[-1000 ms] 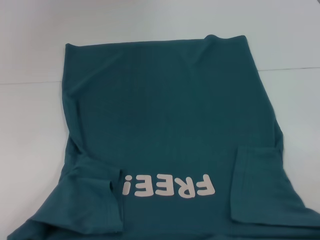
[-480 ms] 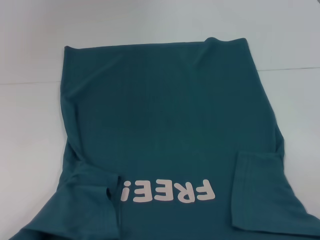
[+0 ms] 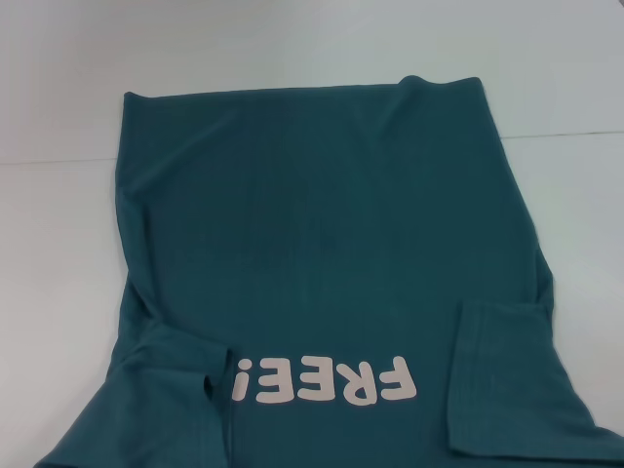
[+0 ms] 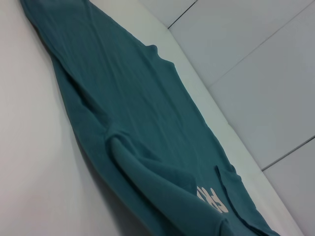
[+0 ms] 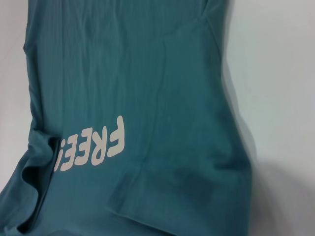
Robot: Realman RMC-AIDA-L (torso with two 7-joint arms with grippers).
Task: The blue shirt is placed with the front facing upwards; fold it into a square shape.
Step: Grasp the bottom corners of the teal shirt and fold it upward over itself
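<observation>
Lying print-up on the white table point(image 3: 58, 244), shirt point(image 3: 322, 224), sleeves apparently folded inward; both grippers unseen, state untellable.

Only other thing around me is the white table point(image 3: 68, 244), smooth and matte. A thin seam line point(image 3: 570, 134) runs across it further out, and off its far edge I see pale floor tiles point(image 4: 256, 44) with dark joints.
</observation>
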